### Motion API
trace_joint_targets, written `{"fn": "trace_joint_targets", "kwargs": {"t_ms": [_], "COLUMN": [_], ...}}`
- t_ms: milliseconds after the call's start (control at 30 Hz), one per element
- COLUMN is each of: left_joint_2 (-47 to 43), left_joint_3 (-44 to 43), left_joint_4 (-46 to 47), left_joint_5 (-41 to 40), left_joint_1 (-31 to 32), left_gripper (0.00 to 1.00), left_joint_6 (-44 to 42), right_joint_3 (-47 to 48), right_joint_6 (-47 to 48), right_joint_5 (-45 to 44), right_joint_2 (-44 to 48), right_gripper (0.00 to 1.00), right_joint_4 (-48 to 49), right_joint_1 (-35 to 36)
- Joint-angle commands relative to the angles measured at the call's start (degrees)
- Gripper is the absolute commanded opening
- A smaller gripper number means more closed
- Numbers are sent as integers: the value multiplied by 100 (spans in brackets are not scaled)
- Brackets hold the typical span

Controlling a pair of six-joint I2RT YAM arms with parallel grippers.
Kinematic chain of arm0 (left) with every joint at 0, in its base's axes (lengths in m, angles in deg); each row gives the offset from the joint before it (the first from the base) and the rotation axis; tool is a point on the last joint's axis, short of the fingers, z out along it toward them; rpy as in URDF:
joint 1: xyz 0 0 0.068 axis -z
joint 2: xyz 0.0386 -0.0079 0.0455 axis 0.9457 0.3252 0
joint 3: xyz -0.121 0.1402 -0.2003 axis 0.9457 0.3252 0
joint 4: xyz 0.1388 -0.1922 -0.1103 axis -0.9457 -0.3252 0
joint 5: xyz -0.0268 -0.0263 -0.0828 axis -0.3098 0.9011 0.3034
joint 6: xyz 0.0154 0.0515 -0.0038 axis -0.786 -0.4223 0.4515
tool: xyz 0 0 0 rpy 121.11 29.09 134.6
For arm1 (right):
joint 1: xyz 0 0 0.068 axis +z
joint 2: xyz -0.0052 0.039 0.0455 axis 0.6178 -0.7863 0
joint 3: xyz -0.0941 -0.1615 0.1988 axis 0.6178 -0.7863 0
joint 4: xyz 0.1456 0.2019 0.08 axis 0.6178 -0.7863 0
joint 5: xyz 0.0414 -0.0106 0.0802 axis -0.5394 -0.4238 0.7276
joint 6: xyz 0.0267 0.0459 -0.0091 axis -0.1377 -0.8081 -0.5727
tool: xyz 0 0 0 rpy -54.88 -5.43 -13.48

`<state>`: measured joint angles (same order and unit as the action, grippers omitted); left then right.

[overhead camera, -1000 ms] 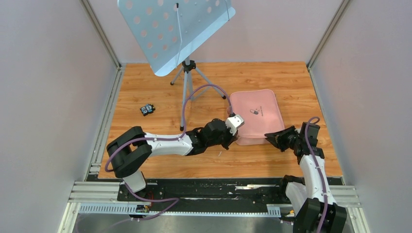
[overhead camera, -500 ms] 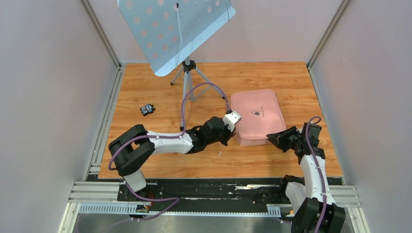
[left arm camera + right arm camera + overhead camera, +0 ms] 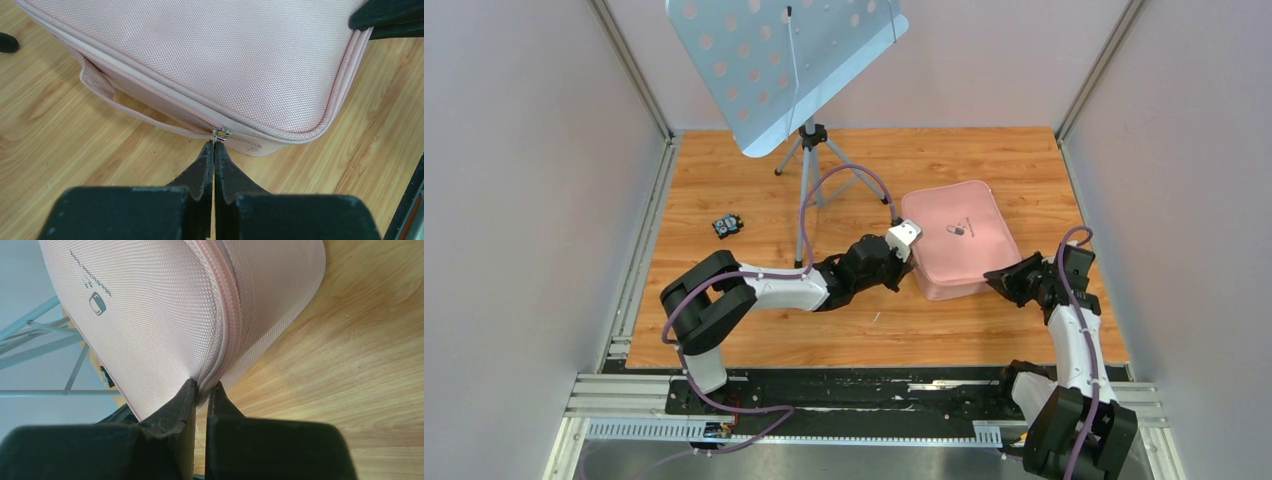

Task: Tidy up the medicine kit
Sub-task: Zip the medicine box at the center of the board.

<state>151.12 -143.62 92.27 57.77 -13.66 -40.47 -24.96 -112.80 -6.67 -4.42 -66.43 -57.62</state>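
Note:
The pink medicine kit (image 3: pixel 959 250) lies zipped shut on the wooden table, right of centre, its dark pill logo (image 3: pixel 957 229) facing up. My left gripper (image 3: pixel 912 268) is at the kit's left near corner. In the left wrist view its jaws (image 3: pixel 214 143) are pressed together on the metal zipper pull (image 3: pixel 220 133), just below the kit (image 3: pixel 225 55). My right gripper (image 3: pixel 994 279) is at the near right corner. The right wrist view shows it (image 3: pixel 202 389) shut on the zip seam of the kit (image 3: pixel 165 305).
A blue perforated music stand (image 3: pixel 784 60) on a tripod (image 3: pixel 812 150) stands at the back, just left of the kit. A small black object (image 3: pixel 728 225) lies at the left. A pink carry strap (image 3: pixel 100 87) hangs on the kit's side. Grey walls enclose the table.
The kit has slid and turned to the right. My left gripper has moved away along the kit's left side, and my right gripper has shifted right with the corner.

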Motion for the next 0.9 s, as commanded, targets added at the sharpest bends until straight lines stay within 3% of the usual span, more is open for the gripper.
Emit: {"fn": "trace_joint_targets", "kwargs": {"t_ms": [0,367,667,700,733,767,800,833,867], "left_joint_2": [109,370,245,212,195,149,124,59,22], "left_joint_3": [-82,-546,-499,-496,-510,-524,-556,-573,-632], "left_joint_4": [-226,-378,-626,-669,-719,-848,-918,-1076,-1177], "left_joint_5": [-1220,-1319,-816,-808,-783,-761,-694,-668,-629], "left_joint_1": [-298,-621,-639,-639,-639,-639,-639,-639,-639], "left_gripper": [0,0,0,13,22,44,53,72,79], "left_joint_6": [-221,-550,-391,-364,-315,-304,-276,-254,-207], "right_joint_3": [329,322,395,423,449,496,557,627,708], "right_joint_6": [852,1006,959,923,888,880,867,864,870], "right_joint_5": [-1241,-1283,-1213,-1213,-1176,-1045,-903,-767,-686], "right_joint_2": [-10,-51,-100,-112,-119,-106,-82,-49,-5], "right_gripper": [0,0,0,0,10,31,49,62,68], "right_joint_4": [186,185,231,230,226,224,225,221,187], "right_joint_1": [-344,-477,-508,-506,-508,-506,-514,-509,-509]}}
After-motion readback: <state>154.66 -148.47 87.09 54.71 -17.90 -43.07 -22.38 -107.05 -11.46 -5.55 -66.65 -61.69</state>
